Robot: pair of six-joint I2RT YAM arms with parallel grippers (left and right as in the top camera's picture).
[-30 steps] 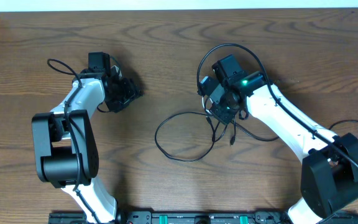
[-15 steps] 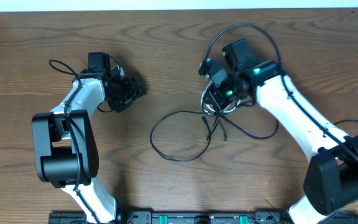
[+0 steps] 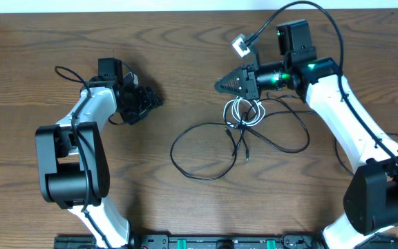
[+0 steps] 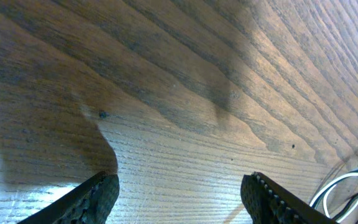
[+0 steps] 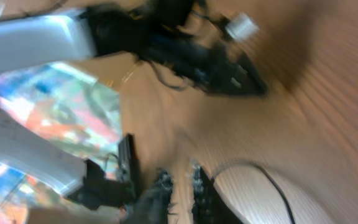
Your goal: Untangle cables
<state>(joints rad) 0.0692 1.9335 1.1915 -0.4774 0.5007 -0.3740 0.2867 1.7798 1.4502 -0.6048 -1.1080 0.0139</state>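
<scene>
The cables lie right of centre on the table. The white cord (image 3: 244, 111) is a small coil, and the thin black cord (image 3: 200, 151) runs from it in wide loops to the left and right. My right gripper (image 3: 221, 85) hovers just above-left of the coil, pointing left. In the blurred right wrist view the right gripper (image 5: 180, 175) has a narrow gap between its fingers with only wood behind, and a strand of black cord (image 5: 272, 186) beside it. My left gripper (image 3: 144, 102) is far left of the cables; the left wrist view shows this left gripper (image 4: 180, 179) open wide and empty.
A thick black robot wire with a small white tag (image 3: 240, 45) arches over the right arm. The table's far edge runs along the top. The white cord's edge (image 4: 347, 185) shows at the lower right of the left wrist view.
My right gripper has lifted away from the tangle toward the upper left and turned to point left, its fingers parting slightly. The white coil now lies free on the table. The left arm hardly moved.
</scene>
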